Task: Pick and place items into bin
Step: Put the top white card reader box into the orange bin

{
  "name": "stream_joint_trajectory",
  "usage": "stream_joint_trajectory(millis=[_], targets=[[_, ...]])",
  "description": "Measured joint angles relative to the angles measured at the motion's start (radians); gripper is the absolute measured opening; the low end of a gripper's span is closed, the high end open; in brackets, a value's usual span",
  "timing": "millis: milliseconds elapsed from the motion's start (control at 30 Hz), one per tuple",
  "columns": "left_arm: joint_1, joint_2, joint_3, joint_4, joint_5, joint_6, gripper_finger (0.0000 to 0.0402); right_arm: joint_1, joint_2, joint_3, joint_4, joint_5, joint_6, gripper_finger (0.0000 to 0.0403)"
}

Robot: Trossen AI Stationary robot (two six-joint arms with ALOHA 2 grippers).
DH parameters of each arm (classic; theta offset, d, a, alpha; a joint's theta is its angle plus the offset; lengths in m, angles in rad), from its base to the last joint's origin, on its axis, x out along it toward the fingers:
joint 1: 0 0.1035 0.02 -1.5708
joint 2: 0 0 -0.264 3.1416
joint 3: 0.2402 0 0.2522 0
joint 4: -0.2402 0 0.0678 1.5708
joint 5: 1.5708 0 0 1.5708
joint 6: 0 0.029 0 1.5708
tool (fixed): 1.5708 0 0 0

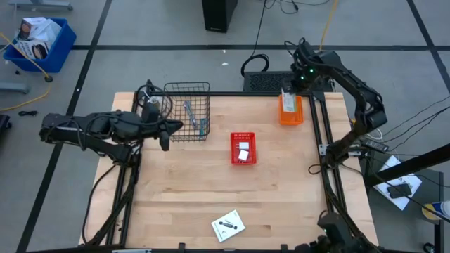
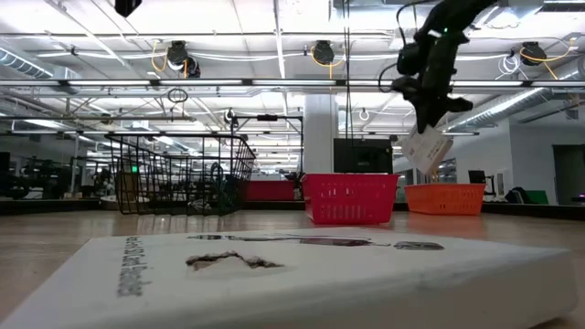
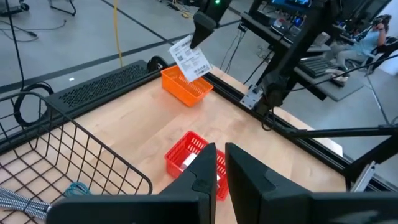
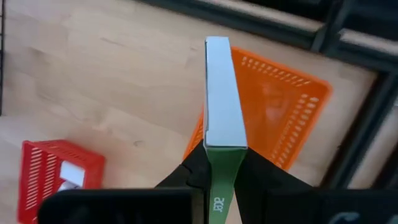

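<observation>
My right gripper [image 1: 289, 88] hangs over the orange bin [image 1: 292, 116] at the table's far right and is shut on a flat white printed packet [image 2: 428, 146]. A second white packet [image 1: 227, 225] lies flat near the table's near edge. The small red bin [image 1: 242, 158] at mid-table holds two tiny white blocks [image 1: 243, 150]. The teal bundled cable and the grey bundled cable [image 1: 189, 112] lie in the black wire basket [image 1: 179, 95]. My left gripper [image 1: 166, 135] waits, shut, beside that basket's near left corner. My right gripper pinches the packet between its two fingers at the packet's green-printed upper end [image 4: 219, 168], coming from above and pointing down. The packet is lifted clear and hangs tilted below the fingers [image 2: 430, 100], over the orange bin [image 4: 280, 118].
The wire basket stands at the table's far left, the red bin in the middle, the orange bin at far right. A black frame rail [image 1: 316, 133] runs along the table's right side. Bare wood lies between the bins and the near packet.
</observation>
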Motion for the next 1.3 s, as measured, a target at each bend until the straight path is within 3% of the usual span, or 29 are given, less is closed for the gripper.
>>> stream_joint_trajectory(millis=[133, 600, 800, 1033, 1300], targets=[[0.0, 0.012, 0.0, 0.006, 0.0, 0.0, 0.0037, -0.019, 0.055, 0.0, 0.003, -0.047, -0.015, 0.0033], [0.0, 0.012, 0.0, 0.035, -0.009, -0.082, 0.0037, -0.028, 0.151, -0.001, -0.024, -0.035, -0.038, 0.0039], [0.0, 0.011, 0.0, 0.035, -0.024, -0.122, 0.0037, -0.038, 0.153, -0.001, -0.056, 0.067, -0.04, 0.0087], [0.0, 0.011, 0.0, 0.036, -0.036, -0.13, 0.0037, -0.061, 0.153, -0.001, -0.061, -0.047, -0.051, 0.0152], [0.0, 0.011, 0.0, 0.036, -0.042, -0.13, 0.0037, -0.079, 0.148, -0.001, -0.146, 0.001, -0.071, 0.0179]])
